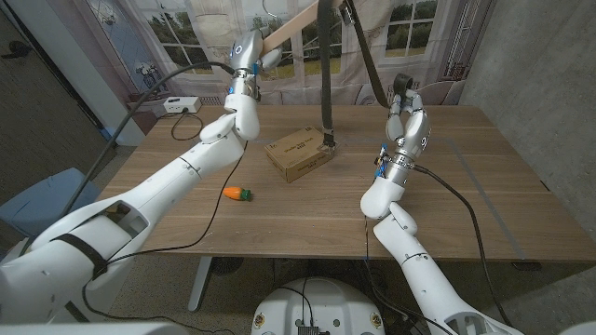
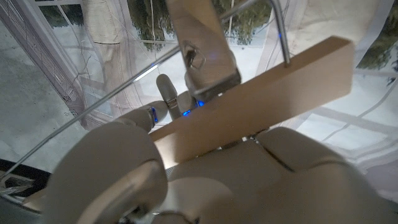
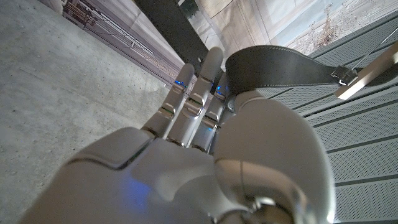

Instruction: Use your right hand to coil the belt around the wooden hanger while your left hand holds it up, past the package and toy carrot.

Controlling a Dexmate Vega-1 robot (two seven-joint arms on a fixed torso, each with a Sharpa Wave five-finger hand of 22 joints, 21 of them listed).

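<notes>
My left hand (image 1: pixel 246 54) is raised at the back left and grips the wooden hanger (image 1: pixel 303 22), whose bar slants up to the right. In the left wrist view the hanger (image 2: pixel 261 93) crosses my left hand (image 2: pixel 186 180), with its metal hook (image 2: pixel 281 31) beyond. The dark belt (image 1: pixel 325 74) is draped over the bar. One strand hangs down, its buckle end (image 1: pixel 328 143) touching the package (image 1: pixel 300 155). The other strand (image 1: pixel 369 60) slants down to my right hand (image 1: pixel 406 100), which is raised and holds it. The belt (image 3: pixel 273 65) curves between the thumb and fingers of my right hand (image 3: pixel 205 143). The toy carrot (image 1: pixel 238 194) lies left of the package.
A white power box (image 1: pixel 180 104) with cables sits at the table's back left corner. Black cables trail along both arms. A curtained window stands behind the table (image 1: pixel 466 195). The wooden top on the right side carries nothing but my right arm.
</notes>
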